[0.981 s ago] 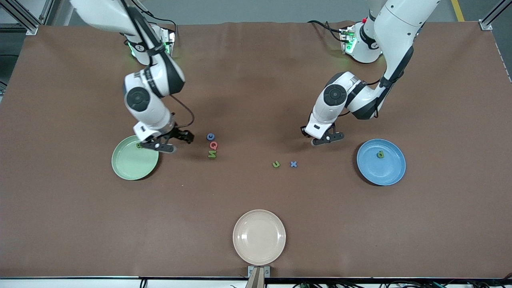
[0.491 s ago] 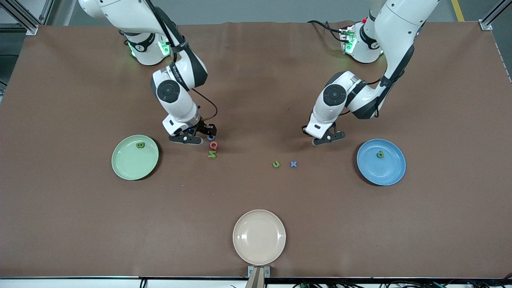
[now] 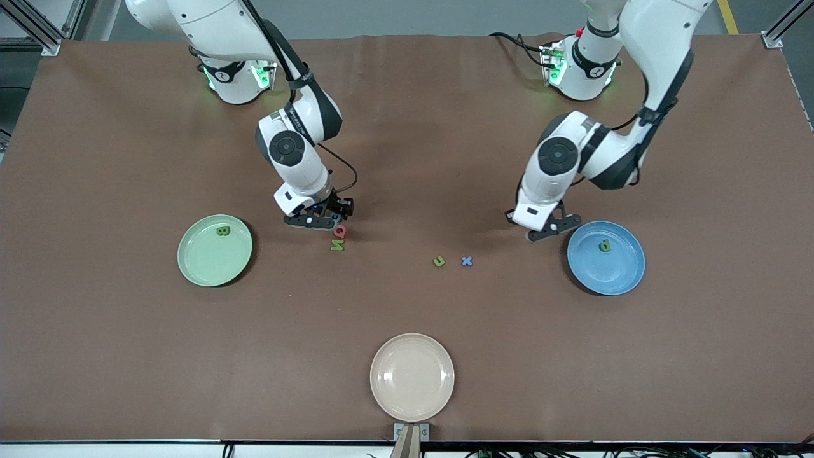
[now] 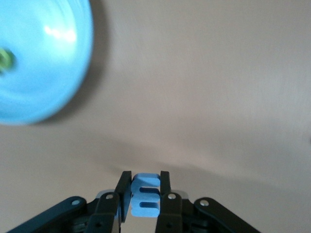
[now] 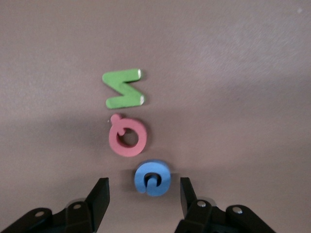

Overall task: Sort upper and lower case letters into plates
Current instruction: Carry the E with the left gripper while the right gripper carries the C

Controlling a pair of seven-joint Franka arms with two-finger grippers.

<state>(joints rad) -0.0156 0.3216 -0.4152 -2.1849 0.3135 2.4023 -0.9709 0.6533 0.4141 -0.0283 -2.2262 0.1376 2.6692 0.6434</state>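
At the brown table (image 3: 407, 159), the left gripper (image 3: 552, 230) is hanging over bare tabletop just beside the blue plate (image 3: 620, 280), its fingers (image 4: 165, 194) pinching a pale blue letter m (image 4: 146, 194) upright between them. A green p (image 3: 605, 245) is lying in that plate. The right gripper (image 3: 316, 221) is sitting low over a short row of letters toward the right arm's end of the table from the blue plate, its jaws spread with the blue G (image 5: 152, 177) lying flat on the table between the fingertips and not touching either one. The red-pink Q (image 5: 127, 138) is lying just beside the G, nearer the front camera, and the green N (image 5: 124, 88) is lying just past it in the same line. A green u (image 3: 439, 261) and a blue x (image 3: 467, 260) are resting side by side on the table between that row and the blue plate. The pale green plate (image 3: 206, 267) is sitting well apart from the blue plate, at the right arm's end, with a green B (image 3: 222, 231) in it. A cream plate (image 3: 412, 377) is standing nearer the front camera than the blue plate.
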